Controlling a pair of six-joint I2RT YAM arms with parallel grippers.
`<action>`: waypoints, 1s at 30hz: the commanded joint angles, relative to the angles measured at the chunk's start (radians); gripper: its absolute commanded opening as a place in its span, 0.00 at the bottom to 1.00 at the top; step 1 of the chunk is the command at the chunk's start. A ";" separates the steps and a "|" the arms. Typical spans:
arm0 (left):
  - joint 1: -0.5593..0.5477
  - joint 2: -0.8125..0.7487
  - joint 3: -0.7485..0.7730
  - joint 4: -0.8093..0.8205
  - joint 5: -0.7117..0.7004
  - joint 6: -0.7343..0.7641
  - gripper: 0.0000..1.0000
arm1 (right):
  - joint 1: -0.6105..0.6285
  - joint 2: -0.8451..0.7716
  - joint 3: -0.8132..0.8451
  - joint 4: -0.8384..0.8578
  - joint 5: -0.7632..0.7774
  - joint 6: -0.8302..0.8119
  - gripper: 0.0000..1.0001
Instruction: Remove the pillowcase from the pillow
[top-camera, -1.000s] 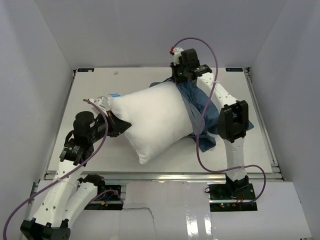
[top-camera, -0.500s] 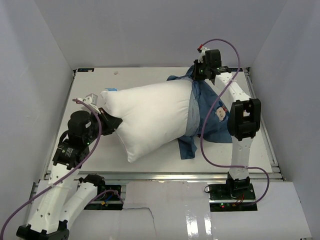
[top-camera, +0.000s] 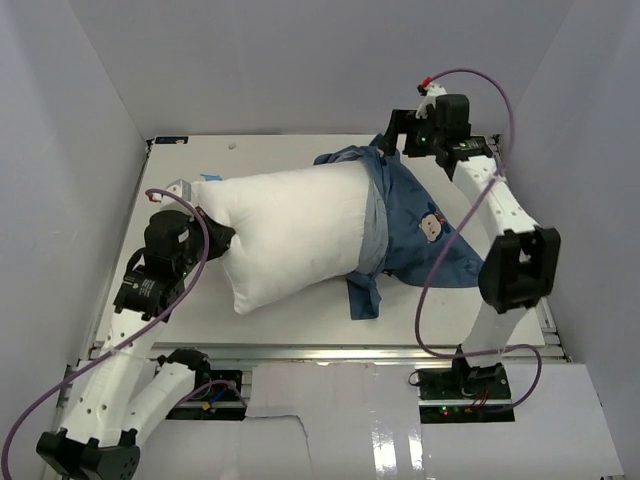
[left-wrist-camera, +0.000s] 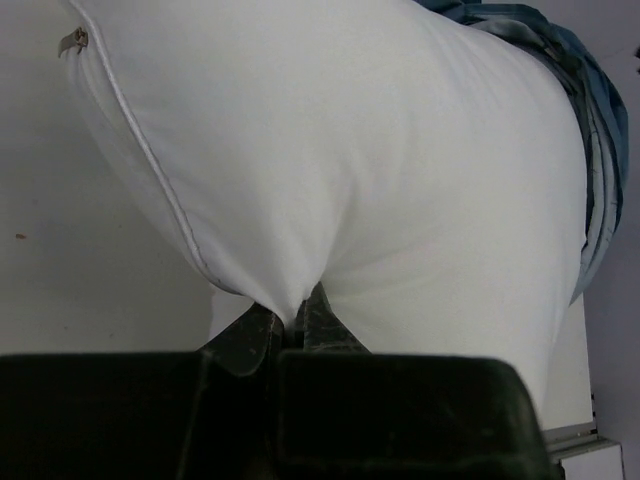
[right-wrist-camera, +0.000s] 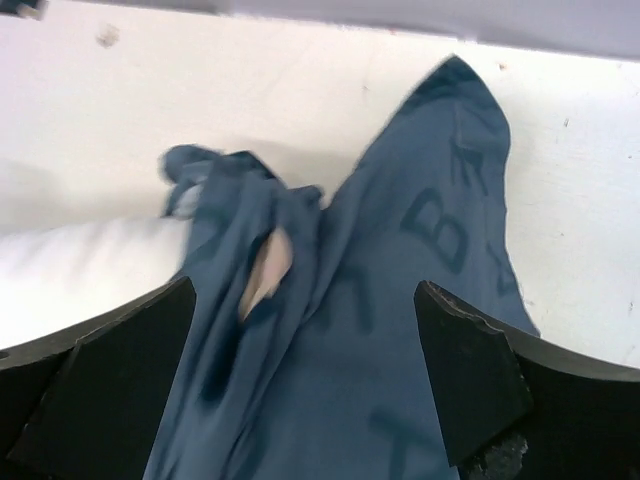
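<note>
1. The left pincer (top-camera: 215, 240) is clamped on a small pinch of the pillow's (top-camera: 290, 235) left edge. A harder pull could probably slip it off.
2. The right pincer (top-camera: 397, 135) stands apart over the pillowcase (top-camera: 420, 235), beyond the pillow's far right corner, gripping nothing. Unanchored, the case may drag along the desk (top-camera: 180, 290) with the pillow.
3. The pillowcase wraps only the pillow's right end, bunched there, and that bunch could snag.
4. Compared with 1 second ago, the pillow lies further left, more white shows, and the right pincer has drawn away rightward.

Centre of table (top-camera: 262, 150) blocked by pillow (top-camera: 290, 235), pillowcase (top-camera: 410, 205); far-left corner, near strip passable.
</note>
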 joint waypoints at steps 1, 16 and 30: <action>0.006 0.022 -0.015 0.125 -0.043 0.003 0.00 | 0.017 -0.257 -0.158 0.138 -0.024 0.057 0.97; 0.023 0.148 -0.069 0.223 -0.018 -0.100 0.00 | 0.314 -0.987 -1.004 0.126 0.112 -0.009 0.96; 0.023 0.152 0.045 0.183 0.049 -0.102 0.00 | 0.428 -0.802 -1.190 0.235 0.290 0.058 0.94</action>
